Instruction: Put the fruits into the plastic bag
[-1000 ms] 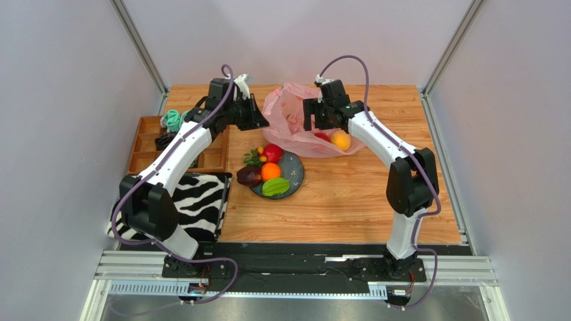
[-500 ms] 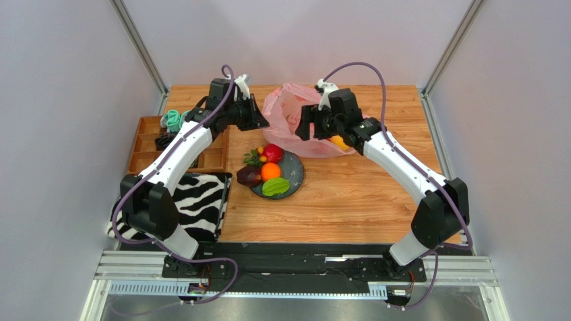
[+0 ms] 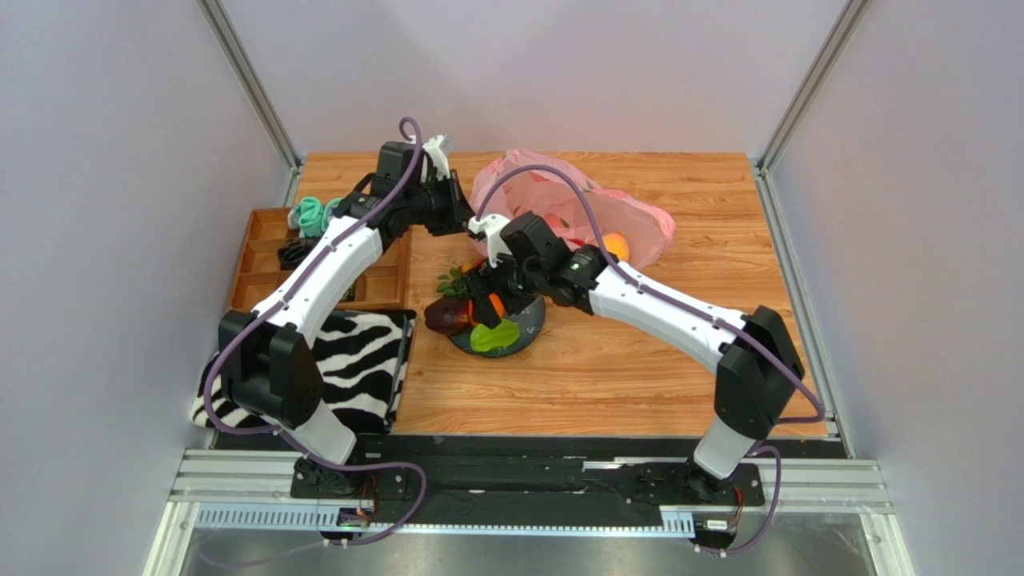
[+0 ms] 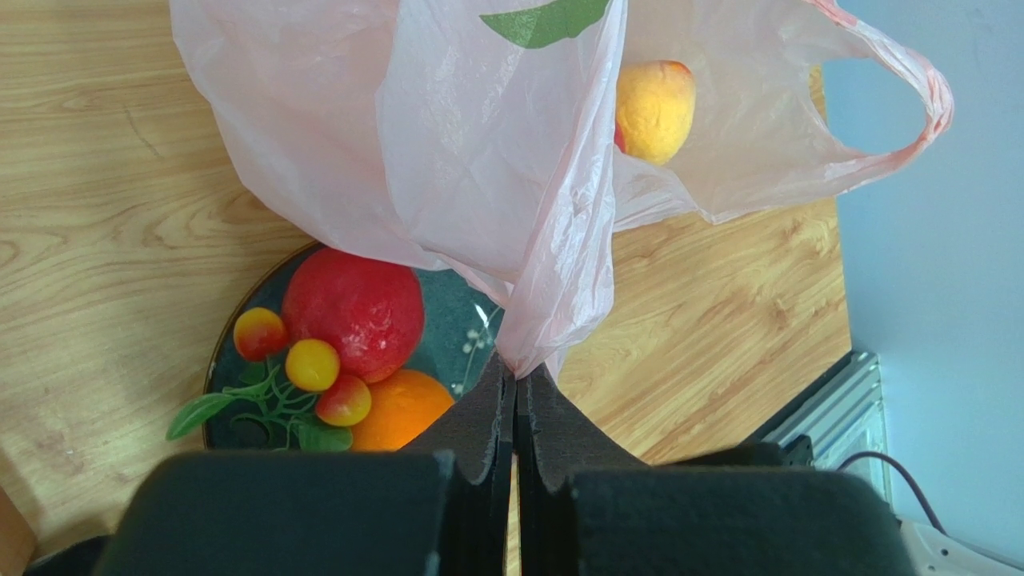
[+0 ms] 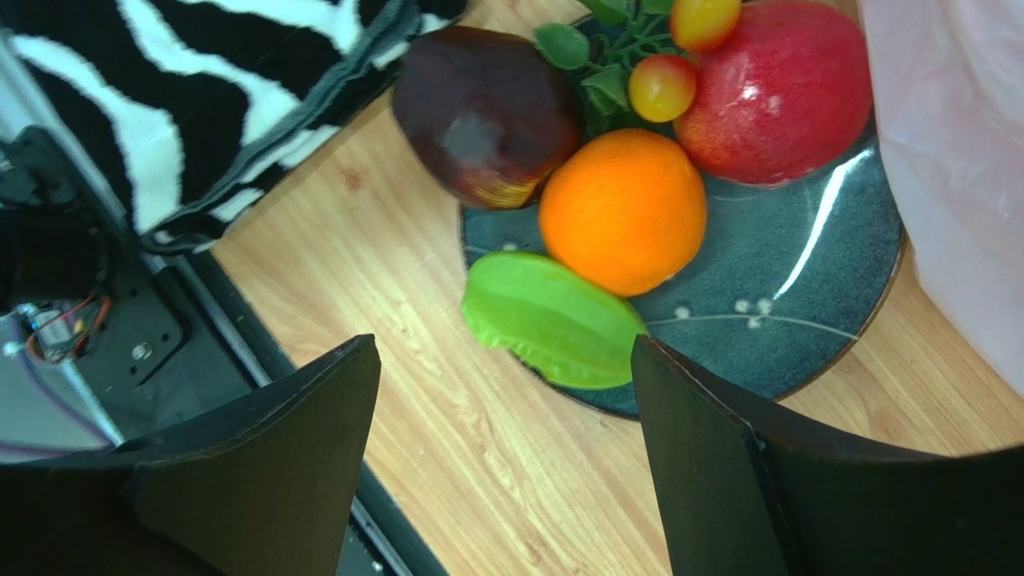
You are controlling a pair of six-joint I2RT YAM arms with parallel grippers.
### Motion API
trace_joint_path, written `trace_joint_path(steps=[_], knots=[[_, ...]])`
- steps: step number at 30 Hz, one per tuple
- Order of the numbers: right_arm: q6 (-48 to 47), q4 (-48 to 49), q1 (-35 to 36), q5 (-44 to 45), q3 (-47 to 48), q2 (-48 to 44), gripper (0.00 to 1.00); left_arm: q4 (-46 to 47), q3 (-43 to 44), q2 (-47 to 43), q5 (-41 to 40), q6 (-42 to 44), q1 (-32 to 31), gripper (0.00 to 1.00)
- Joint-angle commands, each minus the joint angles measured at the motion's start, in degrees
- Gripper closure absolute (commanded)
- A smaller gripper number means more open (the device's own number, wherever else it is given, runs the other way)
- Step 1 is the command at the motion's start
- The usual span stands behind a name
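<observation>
From where I stand the left pincer [image 4: 517,390] is pressed together on a fold of the pink bag [image 4: 457,144], pinching the thin plastic and holding it up off the counter [image 5: 361,276], I would guess so that the mouth stays lifted and open toward the fruit. The bag sits at the far middle of the counter, its near edge draped just over the rim of the dark plate [image 5: 829,276], and a peach [image 4: 655,111] already lies inside it. On the plate wait the apple [image 5: 787,90], the orange [image 5: 623,210], the green fruit [image 5: 553,318], the dark purple fruit [image 5: 487,114] and the berries [image 5: 664,87], crowded so they touch one another. A zebra cloth [image 5: 156,108] lies beside the plate on the near left. The right pincer [image 5: 502,360] hangs over the plate spread wide and holding nothing, its gap lined up roughly over the green fruit and the orange, which looks like the approach for the next pick. The right arm [image 3: 673,312] stretches long and low across the counter from its base toward the left, wrist tipped down at the plate. The left arm [image 3: 325,270] reaches forward with its elbow bent and its wrist turned inward to the bag.
</observation>
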Motion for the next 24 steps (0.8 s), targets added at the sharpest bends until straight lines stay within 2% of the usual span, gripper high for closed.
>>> trace_joint_path(steps=[1,8,24], knots=[[2.0,-1.6,-0.5,3.7,4.8,3.3,0.19,0.8,1.9,-0.4,0.8,-0.7,-0.3,1.00],[8.7,-1.7,-0.6,10.1,5.3,7.6,0.18,1.5,1.4,-0.9,1.0,-1.4,-0.3,1.00],[14.0,2.1,-1.5,10.4,8.1,15.2,0.21,2.4,-0.1,-2.1,1.7,-1.4,-0.4,1.00]])
